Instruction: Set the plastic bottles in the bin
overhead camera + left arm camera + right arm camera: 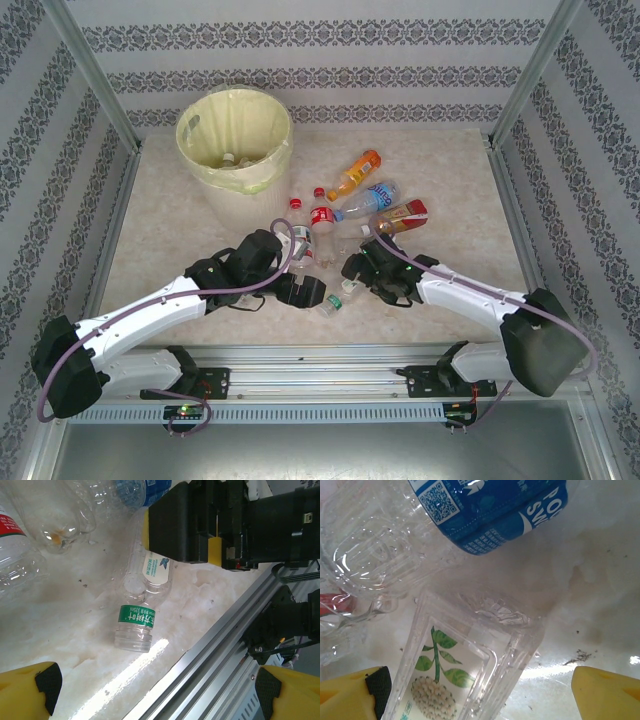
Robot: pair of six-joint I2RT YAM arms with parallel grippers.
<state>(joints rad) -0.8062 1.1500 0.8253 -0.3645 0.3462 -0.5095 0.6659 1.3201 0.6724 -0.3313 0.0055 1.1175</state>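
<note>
The bin [235, 135], a pale-yellow bucket, stands at the back left with bottles inside. Several plastic bottles lie mid-table: an orange one [355, 173], a blue-labelled one [370, 198], a brown one [400, 216] and a red-labelled one [322, 222]. A small clear bottle [335, 300] lies between the two grippers. My left gripper [308, 292] is open beside it; the left wrist view shows its green-labelled body [140, 615] ahead of the open left gripper [155, 697]. My right gripper [480, 702] is open around a square clear bottle with a leaf label [465, 665].
The aluminium rail [220, 650] at the table's near edge runs close to the green-labelled bottle. A blue-labelled bottle [495, 510] and a clear ribbed one [370, 555] lie just beyond the right gripper. The right gripper's black body [220, 520] sits over the far end of the green-labelled bottle.
</note>
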